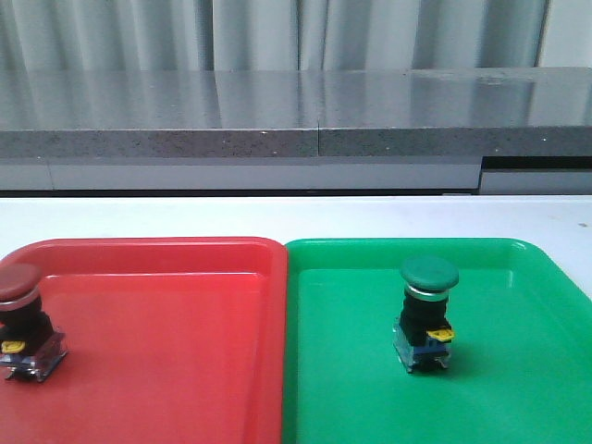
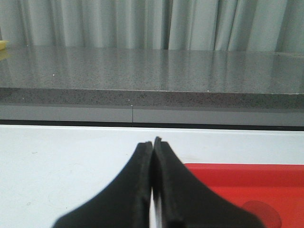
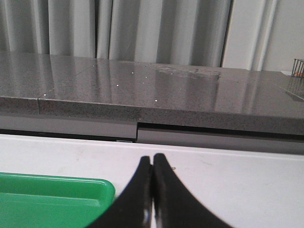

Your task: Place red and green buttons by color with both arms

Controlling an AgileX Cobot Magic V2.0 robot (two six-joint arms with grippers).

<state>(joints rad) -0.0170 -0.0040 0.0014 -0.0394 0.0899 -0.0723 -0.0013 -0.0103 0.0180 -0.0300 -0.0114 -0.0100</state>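
The red button [image 1: 20, 319], with a dark red mushroom cap, stands upright at the left edge of the red tray [image 1: 166, 370]. The green button [image 1: 426, 310] stands upright in the green tray [image 1: 518, 370]. Neither arm shows in the front view. My left gripper [image 2: 152, 142] is shut and empty, over the white table beside the red tray's corner [image 2: 266, 175]; the red cap [image 2: 262, 212] peeks out beside one finger. My right gripper [image 3: 153, 159] is shut and empty, over the white table beside the green tray's corner [image 3: 57, 197].
The two trays lie side by side on a white table [image 1: 296, 217]. A grey speckled ledge [image 1: 277, 116] runs along the far side, with pale curtains behind. A wire object [image 3: 297, 76] stands on the ledge at the far right.
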